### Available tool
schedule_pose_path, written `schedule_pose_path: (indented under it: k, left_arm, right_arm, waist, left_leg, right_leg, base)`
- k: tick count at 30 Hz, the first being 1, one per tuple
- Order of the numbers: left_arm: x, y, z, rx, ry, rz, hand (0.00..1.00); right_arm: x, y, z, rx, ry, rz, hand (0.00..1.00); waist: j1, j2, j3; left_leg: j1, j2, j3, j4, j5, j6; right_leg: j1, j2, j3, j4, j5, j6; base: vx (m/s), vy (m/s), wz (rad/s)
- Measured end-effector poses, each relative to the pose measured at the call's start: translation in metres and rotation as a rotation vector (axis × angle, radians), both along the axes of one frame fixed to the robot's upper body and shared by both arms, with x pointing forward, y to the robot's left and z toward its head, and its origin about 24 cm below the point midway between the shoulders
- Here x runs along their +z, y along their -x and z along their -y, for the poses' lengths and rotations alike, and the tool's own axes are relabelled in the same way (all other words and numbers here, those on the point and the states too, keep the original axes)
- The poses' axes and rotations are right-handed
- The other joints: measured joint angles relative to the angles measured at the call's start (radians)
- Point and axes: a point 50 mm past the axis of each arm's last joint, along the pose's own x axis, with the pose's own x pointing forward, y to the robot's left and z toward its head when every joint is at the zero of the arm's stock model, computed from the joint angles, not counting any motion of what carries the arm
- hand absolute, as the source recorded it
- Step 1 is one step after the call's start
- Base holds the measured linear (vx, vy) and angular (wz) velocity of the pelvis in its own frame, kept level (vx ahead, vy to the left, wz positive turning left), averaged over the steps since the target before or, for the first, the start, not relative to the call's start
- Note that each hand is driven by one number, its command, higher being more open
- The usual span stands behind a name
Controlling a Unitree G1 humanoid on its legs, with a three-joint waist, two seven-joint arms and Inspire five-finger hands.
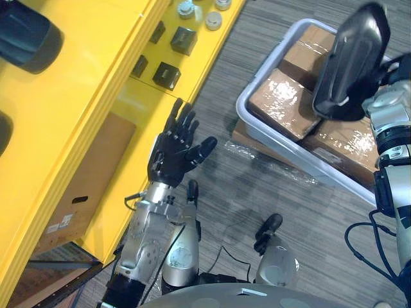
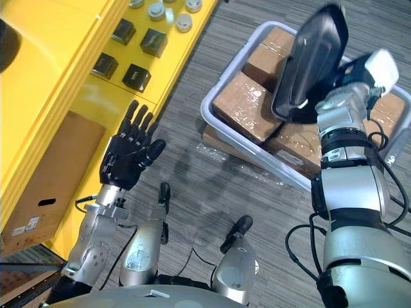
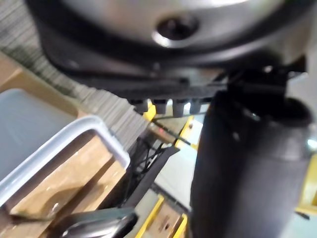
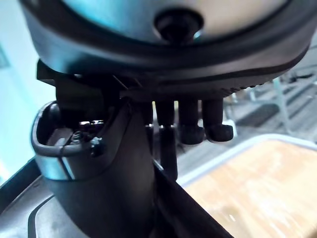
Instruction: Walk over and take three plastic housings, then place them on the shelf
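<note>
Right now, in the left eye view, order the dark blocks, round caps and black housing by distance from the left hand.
1. Dark blocks, on the yellow shelf by the left hand.
2. Round caps, farther along that shelf.
3. Black housing, far right, in the right hand.

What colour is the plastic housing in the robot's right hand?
Glossy black: the curved plastic housing in the right hand shows best in the right eye view.

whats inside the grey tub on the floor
Brown wrapped boxes fill the tub. The black housing in the right hand hides part; the tub's bottom is covered.
</note>
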Motion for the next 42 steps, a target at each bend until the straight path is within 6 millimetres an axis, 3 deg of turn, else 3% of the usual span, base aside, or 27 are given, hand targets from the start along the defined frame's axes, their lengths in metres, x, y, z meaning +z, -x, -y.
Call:
schedule_pose_path:
  k: [4,7,11,13,18,24,29,34,42]
  left_arm:
    - [-0.001,-0.014,0.015,-0.129,-0.034,-0.071,1.00]
    - [-0.013,-0.035,0.034,-0.240,-0.117,-0.175,1.00]
    - [-0.025,-0.061,0.035,-0.208,-0.219,-0.260,1.00]
    - [-0.018,-0.079,0.036,-0.158,-0.263,-0.269,1.00]
    - [0.003,-0.099,0.041,-0.115,-0.273,-0.235,1.00]
    - [0.014,-0.105,0.057,-0.093,-0.237,-0.236,1.00]
    - [0.000,-0.106,0.056,-0.047,-0.237,-0.321,1.00]
    - [-0.004,-0.107,0.054,-0.025,-0.242,-0.355,1.00]
    - [-0.005,-0.105,0.061,-0.051,-0.217,-0.370,1.00]
  right_arm:
    - [0.007,-0.001,-0.021,0.132,0.162,0.078,0.00]
    - [-0.016,0.000,-0.028,0.204,0.258,0.032,0.00]
    - [-0.039,-0.003,-0.041,0.263,0.270,-0.008,0.00]
    - [-0.051,0.001,-0.046,0.291,0.267,-0.013,0.00]
    - [-0.072,0.002,-0.066,0.365,0.255,-0.014,0.00]
    - [-0.093,0.001,-0.105,0.499,0.244,0.001,0.00]
    - [-0.098,-0.001,-0.132,0.582,0.221,0.014,0.00]
    - [-0.100,0.000,-0.153,0.651,0.234,0.024,0.00]
    - [-0.113,0.003,-0.172,0.705,0.206,0.006,0.00]
  waist:
    - [-0.028,-0.007,-0.008]
    - [-0.051,-0.025,-0.044]
    - [-0.097,-0.047,-0.071]
    - [-0.117,-0.053,-0.074]
    - [-0.154,-0.054,-0.075]
    - [-0.157,-0.060,-0.078]
    - [-0.156,-0.075,-0.087]
    - [-0.152,-0.097,-0.099]
    - [-0.153,-0.101,-0.101]
  left_leg:
    - [0.040,0.014,0.040,-0.002,-0.005,-0.006]
    - [0.052,0.034,0.077,-0.004,-0.007,-0.009]
    - [0.056,0.048,0.105,-0.006,-0.007,-0.012]
    - [0.056,0.059,0.123,-0.005,-0.003,-0.018]
    - [0.058,0.069,0.149,-0.005,0.000,-0.023]
    - [0.068,0.070,0.171,-0.003,-0.001,-0.025]
    - [0.069,0.069,0.170,-0.002,-0.001,-0.026]
    - [0.071,0.066,0.166,-0.002,-0.001,-0.026]
    - [0.073,0.065,0.154,-0.002,0.001,-0.025]
  right_leg:
    - [0.027,0.021,0.033,-0.041,0.018,-0.001]
    - [0.033,0.051,0.060,-0.089,0.044,-0.010]
    - [0.032,0.073,0.085,-0.138,0.078,-0.019]
    - [0.030,0.093,0.106,-0.177,0.105,-0.026]
    - [0.028,0.110,0.126,-0.220,0.140,-0.035]
    - [0.027,0.112,0.144,-0.238,0.159,-0.038]
    - [0.027,0.113,0.147,-0.238,0.162,-0.038]
    - [0.033,0.110,0.144,-0.238,0.162,-0.038]
    - [0.039,0.109,0.140,-0.239,0.163,-0.037]
  base:
    - [-0.04,-0.047,-0.31]
    - [-0.03,-0.050,-0.31]
    - [-0.03,-0.046,-0.28]
    - [-0.04,-0.044,-0.29]
    - [-0.04,-0.044,-0.19]
    - [-0.01,-0.017,-0.11]
    - [0.00,-0.001,-0.01]
    - [0.00,0.001,0.02]
    - [0.00,0.000,0.01]
